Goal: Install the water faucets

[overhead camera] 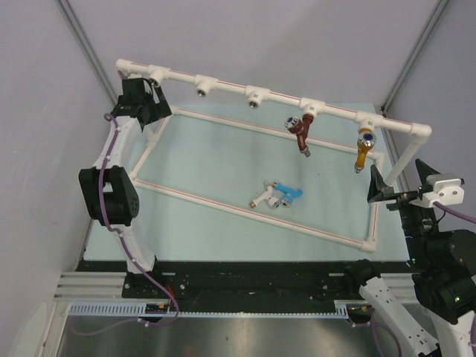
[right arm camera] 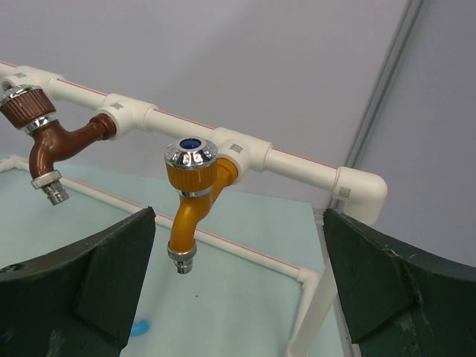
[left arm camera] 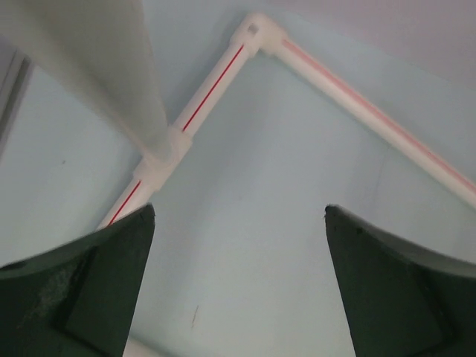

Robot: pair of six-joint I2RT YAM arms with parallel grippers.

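Observation:
The orange-yellow faucet [overhead camera: 363,149] hangs from the rightmost tee of the white pipe frame's top rail [overhead camera: 223,84]; it also shows in the right wrist view [right arm camera: 192,201]. The brown faucet [overhead camera: 301,133] hangs from the tee to its left, seen too in the right wrist view [right arm camera: 46,145]. The white faucet [overhead camera: 264,197] and light blue faucet [overhead camera: 287,193] lie side by side on the mat inside the frame. My right gripper [overhead camera: 400,184] is open and empty, right of the orange faucet. My left gripper [overhead camera: 158,104] is open and empty at the frame's far left corner.
Three tee sockets [overhead camera: 202,84] on the top rail's left part hold no faucet. The frame's base pipes [overhead camera: 245,210] lie on the pale green mat [overhead camera: 223,163]. In the left wrist view a base corner elbow [left arm camera: 256,30] and an upright pipe [left arm camera: 111,67] show. Grey walls surround the table.

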